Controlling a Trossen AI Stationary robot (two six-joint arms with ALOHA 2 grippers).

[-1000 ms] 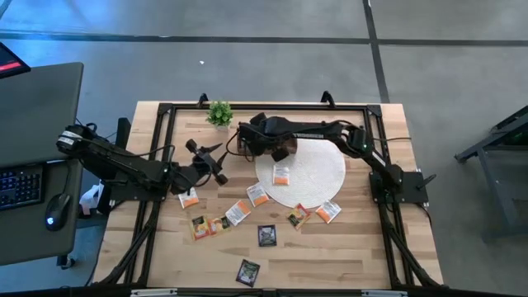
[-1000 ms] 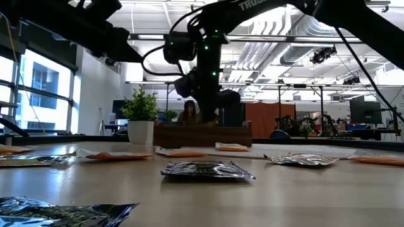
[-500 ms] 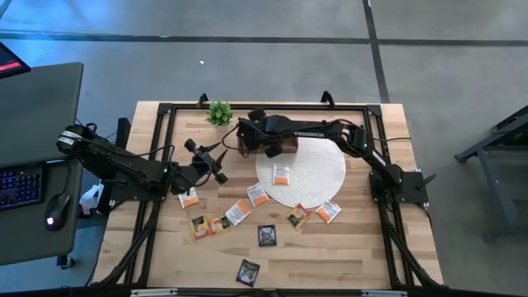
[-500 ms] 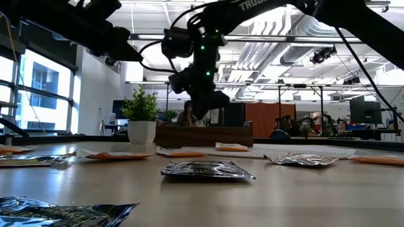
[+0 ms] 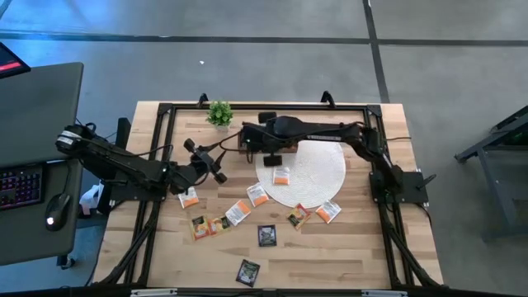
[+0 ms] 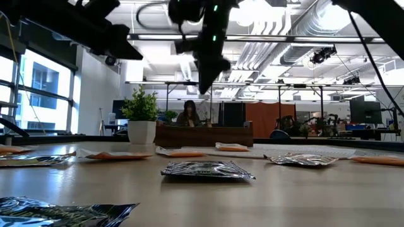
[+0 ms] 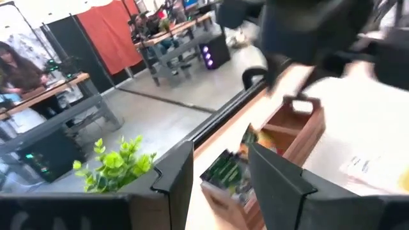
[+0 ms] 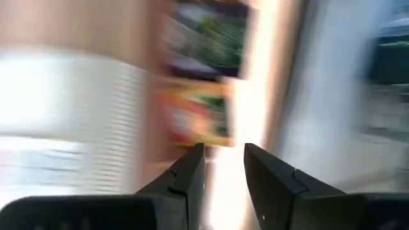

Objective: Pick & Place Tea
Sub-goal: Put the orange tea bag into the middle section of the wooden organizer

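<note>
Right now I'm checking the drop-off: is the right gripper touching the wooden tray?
Apart. The low view shows the right gripper raised well above the wooden tray, with open room background between them.

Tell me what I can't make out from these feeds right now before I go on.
- Wooden tray contents: high view, mostly covered by the right arm; left wrist view shows them partly hidden by the gripper.
- Right gripper: its wrist view is motion-blurred; the sachets beyond are smears.
- Sachet prints: too small from above; seen edge-on in the low view.
</note>
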